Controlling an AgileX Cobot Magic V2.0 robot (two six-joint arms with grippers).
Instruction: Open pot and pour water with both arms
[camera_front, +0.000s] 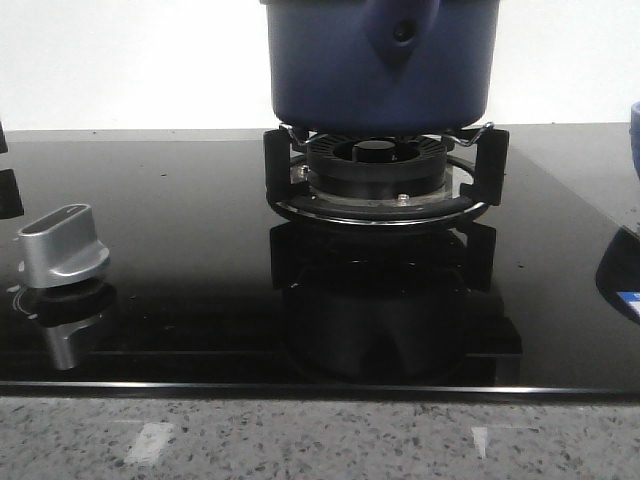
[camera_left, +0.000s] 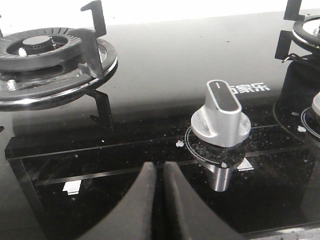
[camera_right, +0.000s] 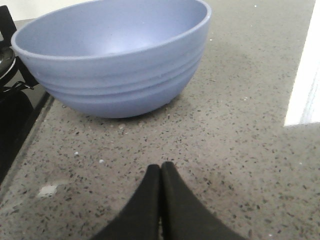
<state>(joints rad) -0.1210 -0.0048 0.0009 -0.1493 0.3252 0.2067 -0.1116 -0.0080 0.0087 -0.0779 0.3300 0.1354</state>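
Note:
The dark navy pot (camera_front: 380, 65) stands on the gas burner (camera_front: 378, 170) in the front view, its handle mount with a round rivet facing me; its top is cut off by the frame, so no lid shows. Neither gripper appears in the front view. In the left wrist view my left gripper (camera_left: 160, 169) is shut with nothing in it, hovering over the black glass hob near a silver knob (camera_left: 221, 119). My right gripper (camera_right: 161, 169) is shut and empty above the speckled counter, a short way from a light-blue bowl (camera_right: 117, 55).
A silver knob (camera_front: 62, 243) sits on the glass hob (camera_front: 180, 250) at the left in the front view. A second burner (camera_left: 47, 62) with pan supports shows in the left wrist view. The bowl's rim (camera_front: 634, 125) peeks in at the right edge. Speckled stone counter (camera_front: 320, 440) runs along the front.

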